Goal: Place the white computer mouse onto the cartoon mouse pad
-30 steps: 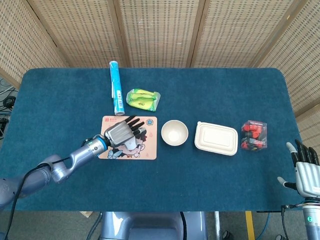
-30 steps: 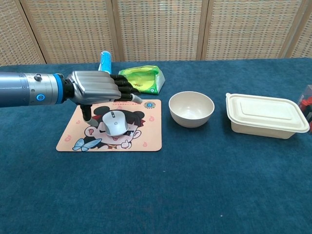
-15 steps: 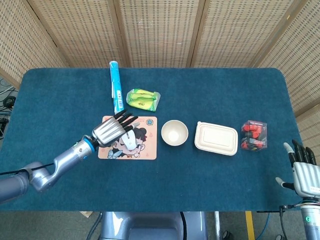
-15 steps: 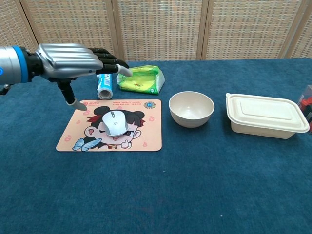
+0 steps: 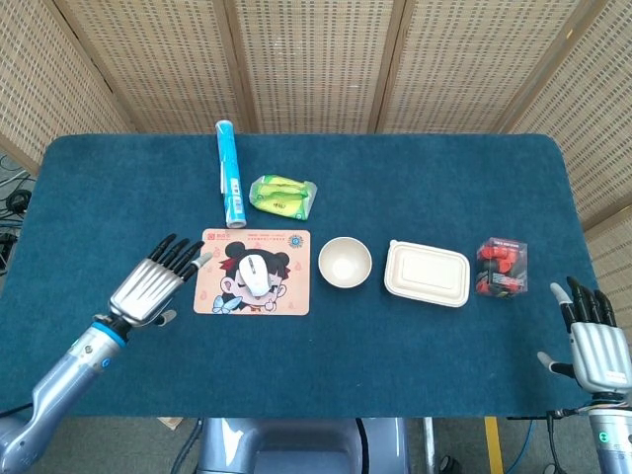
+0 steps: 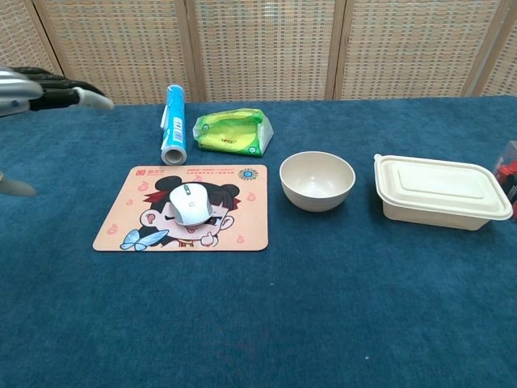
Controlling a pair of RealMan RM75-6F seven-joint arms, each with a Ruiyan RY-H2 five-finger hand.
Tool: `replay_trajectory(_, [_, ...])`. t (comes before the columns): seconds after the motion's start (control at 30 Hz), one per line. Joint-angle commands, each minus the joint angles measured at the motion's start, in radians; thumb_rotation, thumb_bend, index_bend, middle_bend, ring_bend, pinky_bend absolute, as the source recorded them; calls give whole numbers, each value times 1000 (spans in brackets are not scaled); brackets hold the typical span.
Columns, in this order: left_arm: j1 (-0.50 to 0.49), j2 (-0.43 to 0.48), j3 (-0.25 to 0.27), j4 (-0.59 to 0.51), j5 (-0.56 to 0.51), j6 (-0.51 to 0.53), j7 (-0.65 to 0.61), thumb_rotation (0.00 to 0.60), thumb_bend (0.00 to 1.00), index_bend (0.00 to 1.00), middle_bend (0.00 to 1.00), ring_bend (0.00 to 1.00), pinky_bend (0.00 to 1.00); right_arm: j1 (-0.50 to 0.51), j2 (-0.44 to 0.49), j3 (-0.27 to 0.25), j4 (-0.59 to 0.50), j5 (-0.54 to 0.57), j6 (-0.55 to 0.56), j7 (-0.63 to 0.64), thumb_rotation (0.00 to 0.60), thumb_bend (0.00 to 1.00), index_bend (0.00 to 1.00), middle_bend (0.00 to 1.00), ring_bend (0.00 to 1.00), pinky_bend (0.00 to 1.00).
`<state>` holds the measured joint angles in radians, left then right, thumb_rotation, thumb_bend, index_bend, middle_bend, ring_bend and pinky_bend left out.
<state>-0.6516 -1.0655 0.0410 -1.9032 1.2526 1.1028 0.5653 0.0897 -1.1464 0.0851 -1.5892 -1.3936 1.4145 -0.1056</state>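
White computer mouse (image 5: 256,274): rests on cartoon mouse pad (image 5: 288,296), long axis pointing away from me. My left hand (image 5: 150,287), fingers spread and empty, sits just left of the pad; right hand (image 5: 595,346) open, far off.

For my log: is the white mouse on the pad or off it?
On it. The white mouse rests on the cartoon mouse pad, untouched by either hand.
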Motion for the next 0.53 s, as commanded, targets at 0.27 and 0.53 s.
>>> replay_trajectory(0.27, [265, -79, 67, 23, 44, 327, -6, 600, 184, 0, 0, 0, 0, -1, 1, -6, -9, -15, 7, -11, 600, 0, 23, 0, 0, 0])
replay_trajectory(0.53, [349, -105, 80, 86, 94, 375, -78, 600, 183, 0, 0, 0, 0, 2, -2, -12, -18, -28, 9, -32, 600, 0, 23, 0, 0, 0])
